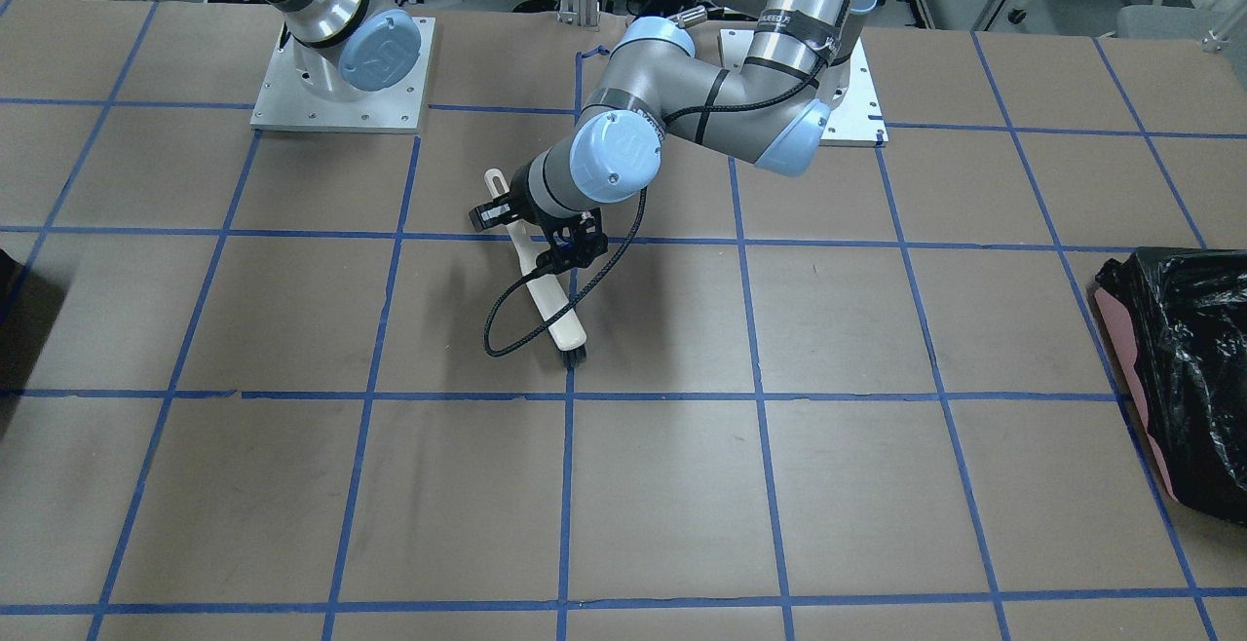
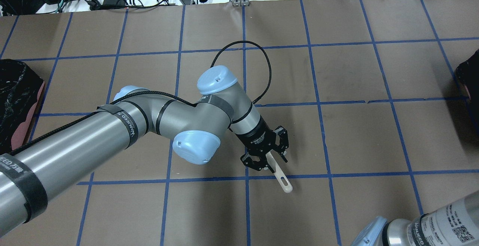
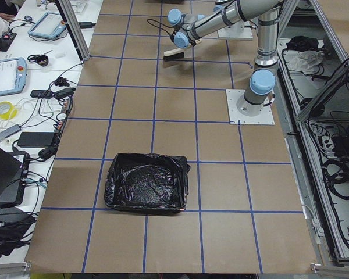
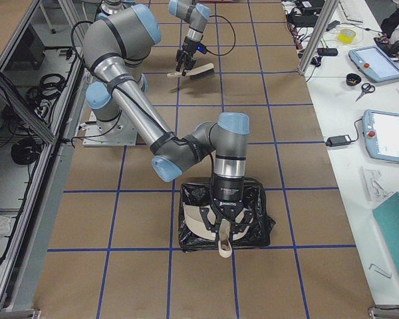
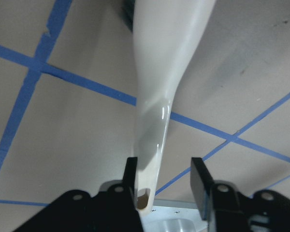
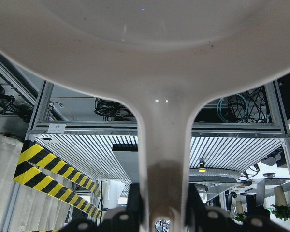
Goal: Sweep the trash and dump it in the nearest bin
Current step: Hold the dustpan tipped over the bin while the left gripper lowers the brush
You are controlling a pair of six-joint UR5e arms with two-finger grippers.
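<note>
Over the bin [image 4: 256,199] the right gripper [image 6: 164,205] clamps the dustpan [image 4: 201,222] by its handle, pan below it; far from the bin, the left gripper [image 5: 164,168] stands slack around the brush [image 1: 563,324].

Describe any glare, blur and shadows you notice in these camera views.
Left wrist view: glare streaks on the brush handle, far end blurred. Right wrist view: dustpan close, soft-focused, two glints. Front-facing view: left arm throws a shadow on the table.
</note>
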